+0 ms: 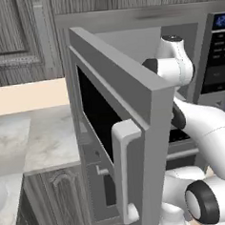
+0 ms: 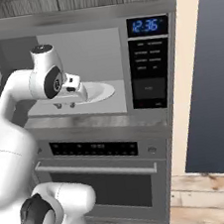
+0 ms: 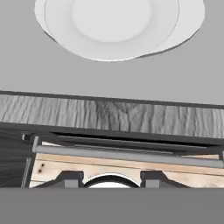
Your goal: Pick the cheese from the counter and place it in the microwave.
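The microwave (image 2: 151, 69) stands with its door (image 1: 119, 109) swung wide to the left. Inside lies a white turntable plate (image 2: 99, 91), seen bare from above as the plate (image 3: 113, 26). My gripper (image 2: 65, 105) hangs just outside the cavity's front edge, above the wooden floor and short of the plate. In the hand view the gripper (image 3: 112, 177) is open, its two dark fingertips (image 3: 72, 177) wide apart with nothing orange between them. The cheese is out of view. The marbled counter (image 1: 35, 135) stretches to the left of the door.
A black-glass oven (image 2: 103, 180) with a bar handle (image 2: 96, 168) sits right under the microwave. The open door juts out towards the base on the left. A white plate's edge shows at the counter's near left. A dark wall panel (image 2: 208, 71) stands at right.
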